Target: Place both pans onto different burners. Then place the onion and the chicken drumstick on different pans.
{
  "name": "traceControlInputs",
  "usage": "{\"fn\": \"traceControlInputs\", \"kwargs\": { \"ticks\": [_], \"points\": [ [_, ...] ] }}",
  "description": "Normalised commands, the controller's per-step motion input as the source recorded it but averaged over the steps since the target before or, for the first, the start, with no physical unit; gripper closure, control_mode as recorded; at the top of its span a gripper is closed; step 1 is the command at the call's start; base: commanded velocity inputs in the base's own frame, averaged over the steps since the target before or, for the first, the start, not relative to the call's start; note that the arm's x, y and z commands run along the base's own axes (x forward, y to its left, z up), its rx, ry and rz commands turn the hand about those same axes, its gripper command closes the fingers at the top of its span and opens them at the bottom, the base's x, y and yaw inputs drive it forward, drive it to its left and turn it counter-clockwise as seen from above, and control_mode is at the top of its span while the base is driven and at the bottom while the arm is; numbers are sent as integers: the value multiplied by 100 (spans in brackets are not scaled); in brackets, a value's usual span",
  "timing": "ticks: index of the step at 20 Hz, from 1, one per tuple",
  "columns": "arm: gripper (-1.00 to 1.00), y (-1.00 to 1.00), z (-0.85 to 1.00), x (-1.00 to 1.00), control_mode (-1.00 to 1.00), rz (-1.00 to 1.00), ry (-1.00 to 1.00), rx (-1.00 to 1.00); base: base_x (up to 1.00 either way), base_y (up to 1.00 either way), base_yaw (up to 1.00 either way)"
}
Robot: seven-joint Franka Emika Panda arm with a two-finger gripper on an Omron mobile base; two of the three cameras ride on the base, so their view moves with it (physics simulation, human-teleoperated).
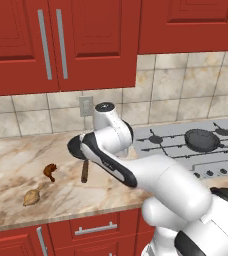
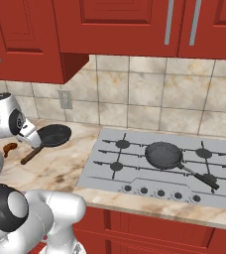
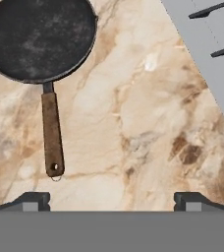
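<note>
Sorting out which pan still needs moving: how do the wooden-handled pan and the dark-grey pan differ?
The wooden-handled pan lies on the marble counter, left of the cooktop; the dark-grey pan already sits on the cooktop's middle burner. The wooden-handled pan's handle is brown, the dark-grey pan's thin and black. The wooden-handled pan looks slightly wider than the dark-grey pan. Both are round, shallow, empty.

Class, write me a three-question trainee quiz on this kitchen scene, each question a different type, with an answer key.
1. True or false: the smaller dark-grey pan sits on the cooktop.
2. The black pan with the wooden handle lies on: A) a burner B) the marble counter C) a shelf.
3. Which two foods lie on the counter left of the arm?

Key: 1 true. 2 B. 3 the chicken drumstick and the onion.
</note>
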Motion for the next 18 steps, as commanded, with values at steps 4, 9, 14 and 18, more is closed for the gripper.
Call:
{"fn": "traceControlInputs", "kwargs": {
  "ticks": [4,9,14,18],
  "points": [
    [-100,26,-27,12,-100,1,0,0,0,0,0],
    [-100,18,-16,12,-100,0,-2,0,0,0,0],
    [-100,8,-18,9,-100,-2,-1,0,0,0,0],
    [-100,3,-19,7,-100,-6,0,-3,0,0,0]
  ]
}}
